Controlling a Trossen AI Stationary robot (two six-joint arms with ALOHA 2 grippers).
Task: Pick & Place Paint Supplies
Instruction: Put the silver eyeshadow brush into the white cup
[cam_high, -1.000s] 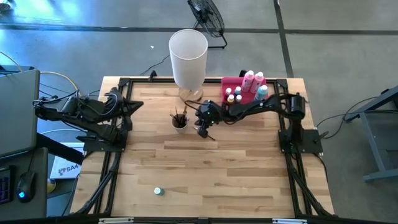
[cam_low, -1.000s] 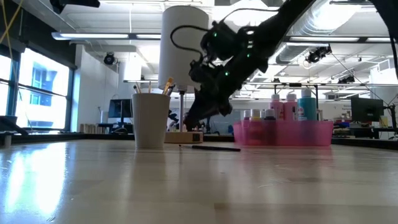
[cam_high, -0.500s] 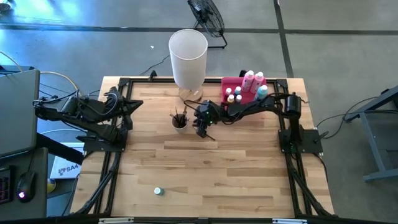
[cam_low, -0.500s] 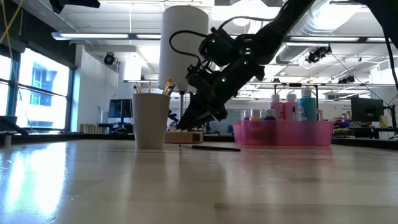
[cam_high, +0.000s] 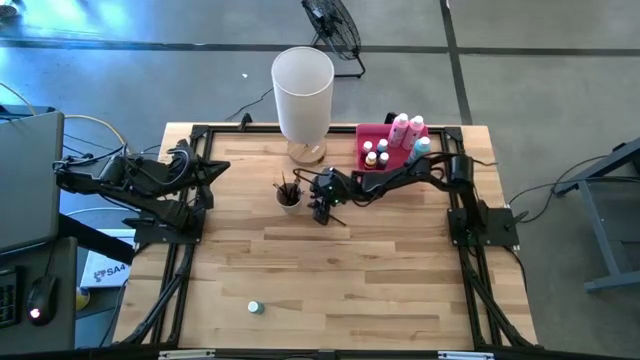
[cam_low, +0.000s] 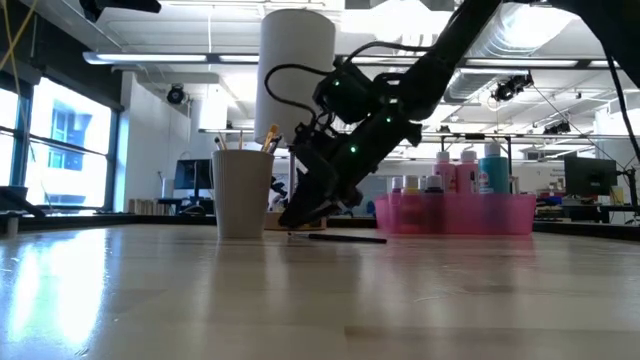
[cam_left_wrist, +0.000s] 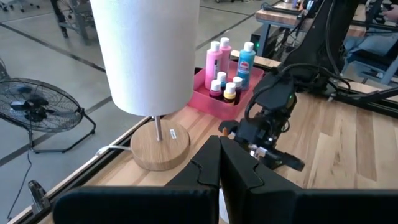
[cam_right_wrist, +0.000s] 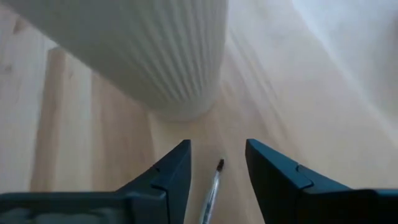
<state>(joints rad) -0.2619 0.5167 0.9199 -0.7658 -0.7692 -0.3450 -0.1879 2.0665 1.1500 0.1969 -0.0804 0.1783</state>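
With fingers parted, right hand (cam_right_wrist: 216, 167) straddles a paintbrush (cam_right_wrist: 211, 190), holding nothing.

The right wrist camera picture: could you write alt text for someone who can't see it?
Close-up looking down past the right gripper, whose two dark fingers stand open on either side of a thin paintbrush lying on the pale wooden table. Just beyond it stands the base of a white ribbed cup.

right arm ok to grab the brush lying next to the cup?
Probably yes. The right gripper is open, its fingers either side of the paintbrush on the table, and the ribbed cup stands just beyond, not between.
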